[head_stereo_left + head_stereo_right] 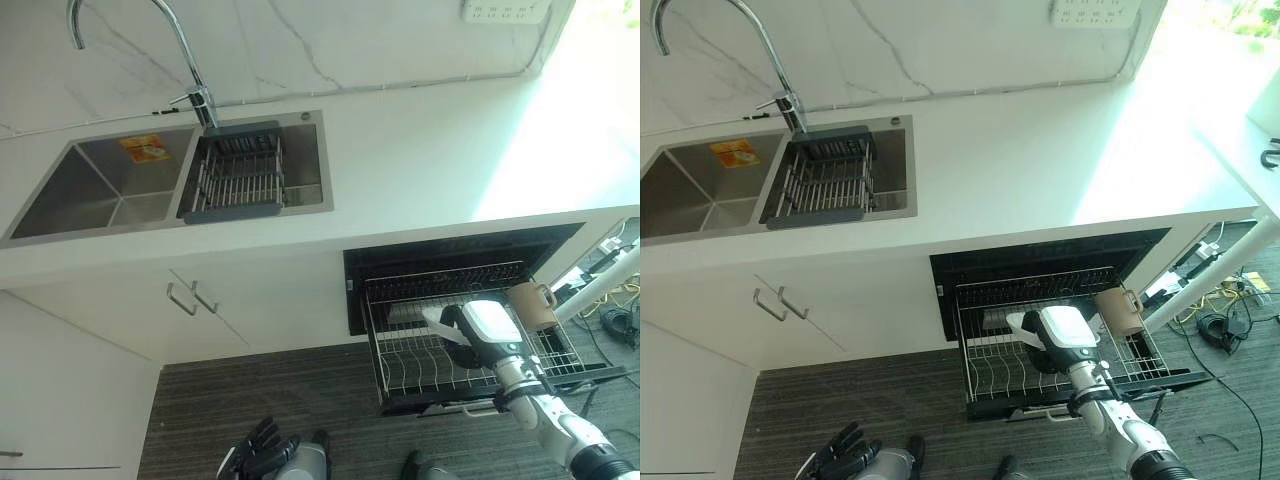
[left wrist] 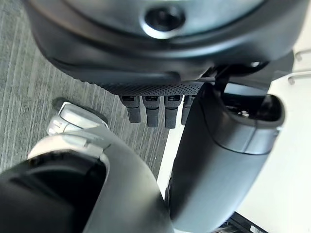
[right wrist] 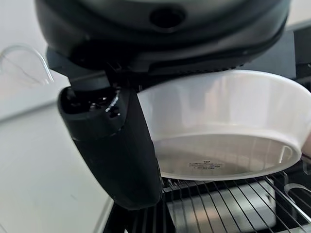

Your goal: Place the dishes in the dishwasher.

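pinching one white bowl (image 3: 228,126): right robot hand (image 1: 1045,345) | one mug (image 1: 1120,312) in rack (image 1: 990,375)

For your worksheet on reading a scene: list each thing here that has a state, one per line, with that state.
Dishwasher rack: pulled out.
White bowl: held over the rack by the right hand.
Mug: sitting at the rack's right end.
Left hand: low, fingers relaxed, holding nothing.
Sink basket: in the sink, empty.
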Tool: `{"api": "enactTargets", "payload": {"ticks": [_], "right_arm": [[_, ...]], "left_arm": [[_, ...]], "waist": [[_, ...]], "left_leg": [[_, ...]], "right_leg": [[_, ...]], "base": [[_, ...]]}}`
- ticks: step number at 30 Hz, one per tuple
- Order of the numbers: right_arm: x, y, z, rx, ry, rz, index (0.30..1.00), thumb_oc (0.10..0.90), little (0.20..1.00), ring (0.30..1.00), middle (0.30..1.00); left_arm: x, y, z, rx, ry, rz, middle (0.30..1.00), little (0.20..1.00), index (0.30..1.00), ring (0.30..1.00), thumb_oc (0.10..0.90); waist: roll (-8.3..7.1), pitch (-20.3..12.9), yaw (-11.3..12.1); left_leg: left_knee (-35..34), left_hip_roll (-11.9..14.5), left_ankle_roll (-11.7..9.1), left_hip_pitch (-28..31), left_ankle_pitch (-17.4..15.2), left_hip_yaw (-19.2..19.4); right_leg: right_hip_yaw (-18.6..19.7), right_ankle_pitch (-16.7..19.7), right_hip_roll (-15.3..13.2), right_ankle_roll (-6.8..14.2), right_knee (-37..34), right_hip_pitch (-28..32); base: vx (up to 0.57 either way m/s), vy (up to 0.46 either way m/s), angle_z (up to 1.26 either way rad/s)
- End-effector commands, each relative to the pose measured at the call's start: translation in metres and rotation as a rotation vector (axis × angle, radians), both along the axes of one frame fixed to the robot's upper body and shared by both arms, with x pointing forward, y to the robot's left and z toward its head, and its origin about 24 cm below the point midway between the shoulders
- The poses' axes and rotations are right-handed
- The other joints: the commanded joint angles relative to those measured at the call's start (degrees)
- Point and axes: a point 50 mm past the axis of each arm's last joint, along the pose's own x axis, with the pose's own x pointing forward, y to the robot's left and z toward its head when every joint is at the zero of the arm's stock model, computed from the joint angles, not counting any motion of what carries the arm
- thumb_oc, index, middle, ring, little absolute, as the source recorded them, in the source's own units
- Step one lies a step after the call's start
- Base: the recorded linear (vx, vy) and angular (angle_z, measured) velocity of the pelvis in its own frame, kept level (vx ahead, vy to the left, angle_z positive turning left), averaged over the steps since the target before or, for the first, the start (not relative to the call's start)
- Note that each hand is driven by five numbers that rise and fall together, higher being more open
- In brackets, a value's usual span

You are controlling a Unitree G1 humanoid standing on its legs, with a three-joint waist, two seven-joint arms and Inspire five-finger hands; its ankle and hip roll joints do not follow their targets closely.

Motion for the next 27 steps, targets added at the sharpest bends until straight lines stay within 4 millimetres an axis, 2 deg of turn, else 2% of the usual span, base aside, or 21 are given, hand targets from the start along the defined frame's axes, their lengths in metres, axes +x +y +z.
{"api": "enactTargets", "payload": {"ticks": [1,7,9,15,19,22,23,27], "right_arm": [[0.050,0.018,0.065,0.051,-0.321,0.047,0.300,0.400,0.300,0.300,0.300],[0.093,0.003,0.106,-0.024,-0.402,-0.027,0.300,0.400,0.300,0.300,0.300],[0.109,-0.006,0.131,-0.057,-0.437,-0.068,0.300,0.400,0.300,0.300,0.300],[0.130,-0.016,0.169,-0.086,-0.462,-0.133,0.300,0.400,0.300,0.300,0.300],[0.137,-0.018,0.177,-0.074,-0.410,-0.160,0.300,0.400,0.300,0.300,0.300],[0.139,-0.021,0.170,-0.035,-0.303,-0.190,0.300,0.400,0.300,0.300,0.300],[0.139,-0.022,0.165,-0.035,-0.248,-0.195,0.900,0.800,0.900,0.900,0.900],[0.138,-0.021,0.155,-0.025,-0.077,-0.146,0.900,0.800,0.900,0.900,0.900]], "left_arm": [[0.002,0.016,0.006,0.051,-0.014,-0.045,0.900,0.900,0.900,0.900,0.800],[0.031,0.023,0.016,0.040,-0.100,-0.055,0.900,0.900,0.900,0.900,0.800],[0.039,0.026,0.020,0.042,-0.123,-0.069,0.900,0.900,0.900,0.900,0.800],[0.049,0.026,0.025,0.039,-0.156,-0.091,0.900,0.900,0.900,0.900,0.800],[0.055,0.025,0.029,0.031,-0.178,-0.081,0.900,0.900,0.900,0.900,0.800],[0.059,0.025,0.031,0.024,-0.188,-0.078,0.900,0.900,0.900,0.900,0.800],[0.061,0.024,0.032,0.021,-0.193,-0.080,0.900,0.900,0.900,0.900,0.800],[0.063,0.024,0.035,0.020,-0.195,-0.099,0.900,0.900,0.900,0.900,0.800]], "waist": [[-0.07,1.70,1.40],[2.03,7.77,3.23],[2.83,10.07,4.26],[3.81,12.43,5.64],[4.04,12.87,5.97],[4.10,13.03,6.11],[4.10,13.14,6.18],[3.58,13.17,6.34]], "left_leg": [[2.49,-0.16,0.36,-1.25,-1.71,1.80],[2.49,-1.09,0.41,-5.92,-0.31,0.42],[2.49,-1.61,0.62,-8.43,0.30,-0.25],[2.49,-2.00,0.74,-11.98,1.17,-0.88],[2.49,-2.06,0.69,-13.05,1.48,-0.86],[2.49,-2.01,0.59,-13.17,1.55,-0.72],[2.49,-1.95,0.56,-13.21,1.59,-0.62],[2.49,-1.76,0.38,-12.98,1.63,-0.50]], "right_leg": [[-0.89,2.49,-0.81,4.05,-4.77,3.92],[-0.69,3.70,-1.19,4.10,-4.77,-0.22],[-0.64,4.23,-1.27,4.14,-4.77,-2.58],[-0.19,4.94,-1.27,4.17,-4.77,-6.13],[0.09,5.17,-1.23,4.14,-4.77,-7.31],[0.14,5.27,-1.36,4.09,-4.77,-7.56],[0.10,5.32,-1.43,4.04,-4.77,-7.60],[-0.06,5.43,-1.50,4.03,-4.77,-7.43]], "base": [[-0.09,0.004,0.18],[-0.18,-0.020,0.07],[-0.19,-0.064,0.12],[-0.08,-0.020,0.03],[-0.03,0.009,-0.04],[-0.01,0.014,-0.03],[0.00,0.000,0.00],[0.00,0.000,0.00]]}}
